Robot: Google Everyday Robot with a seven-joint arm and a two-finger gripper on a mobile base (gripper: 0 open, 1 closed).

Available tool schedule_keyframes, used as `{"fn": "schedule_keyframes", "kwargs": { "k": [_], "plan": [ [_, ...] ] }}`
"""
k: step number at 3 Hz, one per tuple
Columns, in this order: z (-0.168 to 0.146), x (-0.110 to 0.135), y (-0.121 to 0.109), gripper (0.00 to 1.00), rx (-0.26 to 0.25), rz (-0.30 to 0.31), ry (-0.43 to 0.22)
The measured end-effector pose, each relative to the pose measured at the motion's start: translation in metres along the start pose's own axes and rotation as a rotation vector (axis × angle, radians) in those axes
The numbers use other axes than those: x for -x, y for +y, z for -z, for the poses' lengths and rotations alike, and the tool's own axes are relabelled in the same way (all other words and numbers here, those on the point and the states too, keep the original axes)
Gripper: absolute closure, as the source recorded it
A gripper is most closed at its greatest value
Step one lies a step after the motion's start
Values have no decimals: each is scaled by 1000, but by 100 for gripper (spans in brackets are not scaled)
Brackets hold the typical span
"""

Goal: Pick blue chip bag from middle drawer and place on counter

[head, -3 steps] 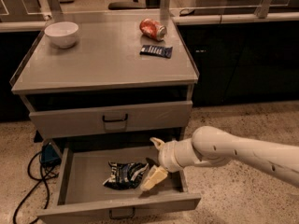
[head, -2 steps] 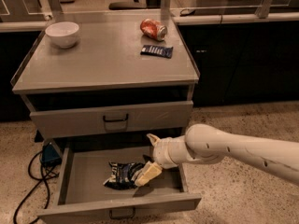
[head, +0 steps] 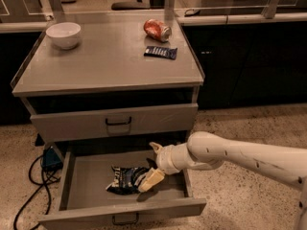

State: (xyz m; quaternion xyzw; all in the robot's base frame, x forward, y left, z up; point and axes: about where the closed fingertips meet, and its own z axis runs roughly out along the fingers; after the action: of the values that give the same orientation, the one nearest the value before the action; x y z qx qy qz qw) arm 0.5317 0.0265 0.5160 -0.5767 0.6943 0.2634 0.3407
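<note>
The hand (head: pixel 148 166), spread open, is edging leftward onto the blue chip bag (head: pixel 125 178) inside the middle drawer (head: pixel 86 181), nearing a grasp.

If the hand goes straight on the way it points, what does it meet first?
Probably the blue chip bag in the open middle drawer: the hand points left at its right end, seemingly almost touching.

My arm (head: pixel 240 156) reaches in from the right, low in view; my gripper (head: pixel 150 166) points left at centre, fingers (head: pixel 152 178) spread apart.
</note>
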Motion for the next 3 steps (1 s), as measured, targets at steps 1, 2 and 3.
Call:
{"fn": "schedule_keyframes", "kwargs": {
  "k": [1, 2, 3],
  "plan": [
    [-51, 10, -12, 0, -95, 8, 78],
    [-51, 12, -11, 0, -93, 16, 86],
    [-71, -2, -10, 0, -63, 17, 133]
  ]
}}
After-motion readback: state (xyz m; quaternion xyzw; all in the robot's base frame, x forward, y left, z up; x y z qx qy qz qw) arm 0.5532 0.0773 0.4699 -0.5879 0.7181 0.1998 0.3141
